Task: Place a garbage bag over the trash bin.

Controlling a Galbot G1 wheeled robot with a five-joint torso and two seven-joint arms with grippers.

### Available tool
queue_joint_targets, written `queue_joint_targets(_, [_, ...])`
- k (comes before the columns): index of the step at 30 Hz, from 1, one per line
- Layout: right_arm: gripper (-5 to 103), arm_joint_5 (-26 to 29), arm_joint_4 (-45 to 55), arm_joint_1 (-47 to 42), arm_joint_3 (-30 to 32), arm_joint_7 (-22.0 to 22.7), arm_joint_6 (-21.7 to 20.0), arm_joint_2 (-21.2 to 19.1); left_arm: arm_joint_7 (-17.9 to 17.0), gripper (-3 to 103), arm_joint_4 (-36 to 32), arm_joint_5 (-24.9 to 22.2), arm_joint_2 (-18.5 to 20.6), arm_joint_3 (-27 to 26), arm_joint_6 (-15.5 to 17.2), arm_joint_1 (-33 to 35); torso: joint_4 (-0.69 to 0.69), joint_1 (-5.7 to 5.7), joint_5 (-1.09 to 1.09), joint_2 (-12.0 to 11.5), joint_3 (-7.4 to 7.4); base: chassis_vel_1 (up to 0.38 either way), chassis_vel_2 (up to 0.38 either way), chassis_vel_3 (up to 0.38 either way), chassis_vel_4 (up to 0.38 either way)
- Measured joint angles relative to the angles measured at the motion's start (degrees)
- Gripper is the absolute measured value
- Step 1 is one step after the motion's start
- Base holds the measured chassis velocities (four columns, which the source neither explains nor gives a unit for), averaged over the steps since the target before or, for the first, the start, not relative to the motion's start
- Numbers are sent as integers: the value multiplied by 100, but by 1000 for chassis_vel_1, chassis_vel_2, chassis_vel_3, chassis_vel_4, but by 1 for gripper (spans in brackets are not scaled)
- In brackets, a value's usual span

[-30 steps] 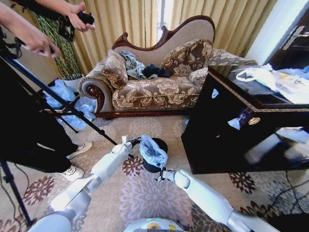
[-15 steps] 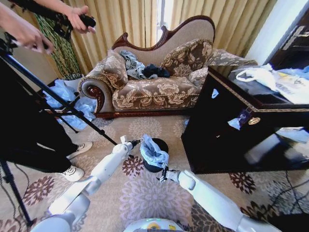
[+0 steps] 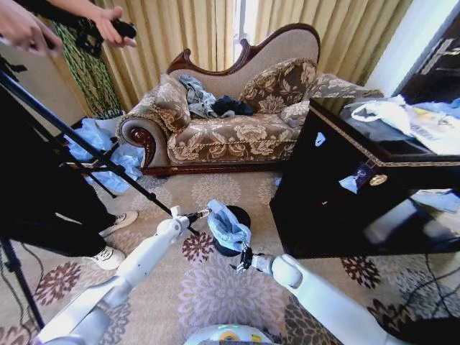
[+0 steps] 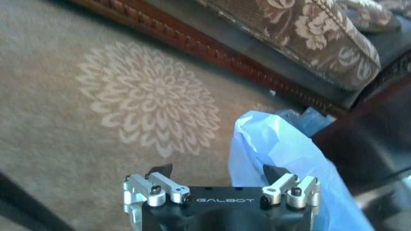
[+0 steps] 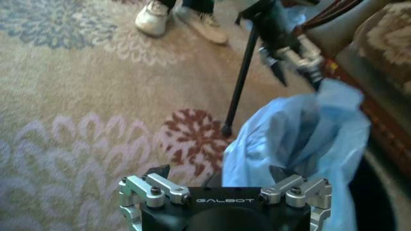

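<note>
Step in hand: you are part-way through dressing the trash bin (image 3: 234, 228), by my reading. The garbage bag (image 3: 228, 226) hangs bunched over the bin's near rim, and its mouth is not yet spread round the whole rim.

Left tool: the left tool (image 3: 206, 212) sits at centre frame in the head view, touching the upper left edge of the bag. In the left wrist view its jaws stand apart on the left tool (image 4: 218, 171), with the bag's edge (image 4: 282, 149) lying against the far finger, not clamped.

Right tool: the right tool (image 3: 243, 259) is just below the bag, at lower centre of the head view. In its own wrist view the right tool (image 5: 220, 172) is spread wide with nothing held; the bag (image 5: 301, 139) rises beside one finger.

Bag look: pale blue, thin and crinkled, see-through in places, standing up as a crumpled hood with a hollow inside.

Bin place: on the patterned carpet (image 3: 215, 287), centre frame, between the sofa (image 3: 230, 122) above and the dark cabinet (image 3: 345, 201) to the right; its black far rim shows behind the bag.

Next move calls for: a pinch on opposite edges of the mouth, then a pull outward and down past the rim. The film looks slippery, so take a firm fold.
</note>
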Motion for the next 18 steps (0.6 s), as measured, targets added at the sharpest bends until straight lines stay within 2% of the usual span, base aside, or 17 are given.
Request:
queue_joint_targets(1, [100,52,111,-3,58,5,-12,-24,-2,97,-146,189,88,-38,0,93,0,0,-1,0,0,0,0,0,0])
queue_joint_targets(2, [100,52,111,-3,58,5,-12,-24,-2,97,-146,189,88,-38,0,93,0,0,-1,0,0,0,0,0,0])
queue_joint_targets(4, [100,163,309,57,216,72,-30,-24,42,97,-631,1002,406,-122,-119,409,0,0,0,0,0,0,0,0,0])
queue_joint_targets(6, [100,179,323,86,230,80,-37,-10,52,95,-712,1142,454,-137,-155,462,1,0,0,0,0,0,0,0,0])
queue_joint_targets(9, [100,256,243,457,252,165,-67,220,112,94,-1311,2263,747,-261,-471,750,3,0,-1,0,0,0,0,0,0])
queue_joint_targets(10, [100,256,243,457,252,165,-67,220,112,94,-1311,2263,747,-261,-471,750,3,0,-1,0,0,0,0,0,0])
queue_joint_targets(12, [100,235,69,677,221,233,-65,389,149,93,-1565,2959,836,-290,-652,715,3,1,0,0,0,0,0,0,0])
queue_joint_targets(13, [100,235,69,677,221,233,-65,389,149,93,-1565,2959,836,-290,-652,715,3,1,0,0,0,0,0,0,0])
queue_joint_targets(15, [100,133,-100,790,234,293,-62,548,169,92,-1633,3309,836,-215,-715,478,1,1,1,0,0,0,0,0,0])
queue_joint_targets(18, [100,0,-362,890,278,355,-34,729,204,91,-1523,3446,777,-108,-752,244,-1,1,1,0,0,0,0,0,0])
